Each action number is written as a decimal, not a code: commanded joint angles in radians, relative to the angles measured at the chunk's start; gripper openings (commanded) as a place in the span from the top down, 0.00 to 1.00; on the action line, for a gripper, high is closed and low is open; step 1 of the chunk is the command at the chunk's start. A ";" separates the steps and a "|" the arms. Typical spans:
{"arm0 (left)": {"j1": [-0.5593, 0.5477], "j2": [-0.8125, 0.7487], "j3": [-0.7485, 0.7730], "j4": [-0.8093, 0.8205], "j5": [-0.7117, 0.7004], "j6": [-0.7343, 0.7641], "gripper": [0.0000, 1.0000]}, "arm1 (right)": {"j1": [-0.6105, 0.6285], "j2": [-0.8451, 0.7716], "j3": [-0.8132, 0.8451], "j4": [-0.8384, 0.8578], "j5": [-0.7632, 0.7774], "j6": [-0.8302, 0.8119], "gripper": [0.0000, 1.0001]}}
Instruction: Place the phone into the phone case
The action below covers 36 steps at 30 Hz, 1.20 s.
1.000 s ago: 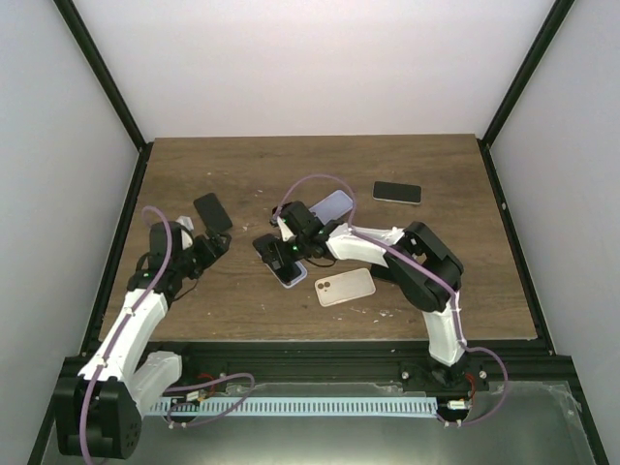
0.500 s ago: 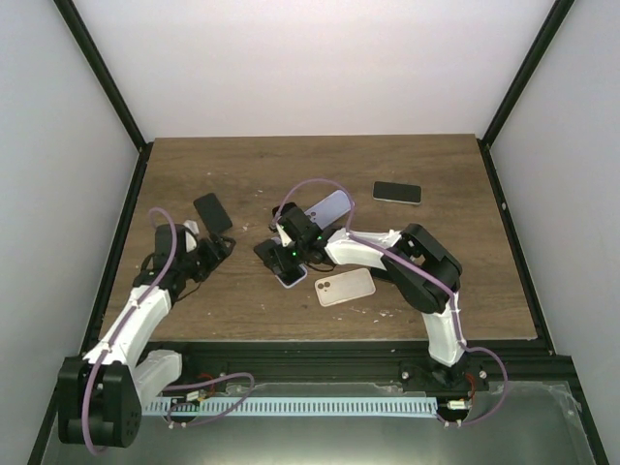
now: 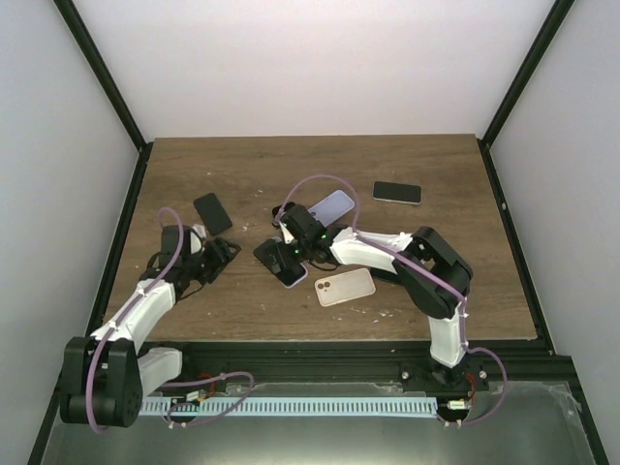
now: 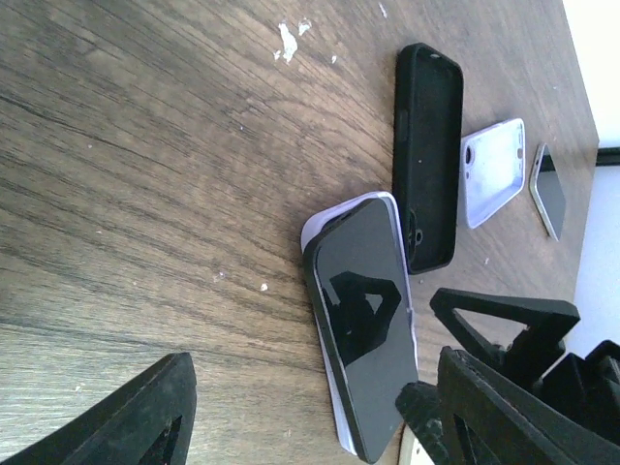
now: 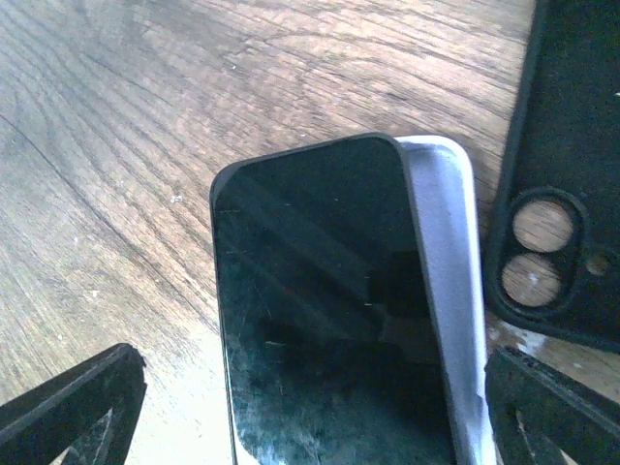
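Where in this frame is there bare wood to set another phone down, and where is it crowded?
Free: the table's far strip along the back wall, beyond the left black phone and the right black phone; also the right side past the right arm. Crowded: the centre, around the right gripper, black case and pink phone.

On the table [image 3: 242,165], the phone [image 4: 363,329] lies on a case [image 5: 441,252]. A second case [image 4: 428,155] lies just beside it at 1 o'clock, with a third case [image 3: 334,205] beyond. A far phone [image 3: 397,192] sits at 2 o'clock, a near phone [image 3: 346,286] at 4, and a left phone [image 3: 212,212] at 10.
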 commanded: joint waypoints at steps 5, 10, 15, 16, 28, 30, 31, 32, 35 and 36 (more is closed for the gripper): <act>-0.028 0.094 -0.013 0.116 0.067 -0.017 0.35 | -0.094 -0.060 -0.087 0.029 -0.084 0.024 0.19; -0.078 0.190 0.007 0.149 0.075 -0.020 0.39 | -0.109 -0.027 -0.092 0.045 -0.147 0.013 0.30; -0.093 0.235 0.027 0.149 0.061 -0.001 0.43 | -0.109 -0.008 -0.103 0.058 -0.166 0.024 0.37; -0.093 0.240 0.025 0.153 0.057 0.002 0.44 | -0.110 -0.004 -0.107 0.064 -0.179 0.027 0.38; -0.092 0.287 0.072 0.118 0.043 0.066 0.52 | -0.091 0.003 -0.158 0.130 -0.297 0.108 0.52; -0.092 0.287 0.074 0.108 0.035 0.073 0.54 | -0.069 -0.004 -0.171 0.149 -0.304 0.137 0.54; -0.093 0.288 0.073 0.107 0.035 0.076 0.55 | -0.055 -0.006 -0.178 0.163 -0.314 0.155 0.54; -0.092 0.290 0.073 0.105 0.035 0.078 0.56 | -0.042 -0.007 -0.183 0.175 -0.324 0.175 0.55; -0.094 0.310 0.076 0.086 0.036 0.088 0.57 | -0.014 -0.011 -0.205 0.212 -0.324 0.230 0.57; -0.095 0.318 0.078 0.081 0.036 0.094 0.57 | -0.009 -0.013 -0.214 0.224 -0.314 0.239 0.59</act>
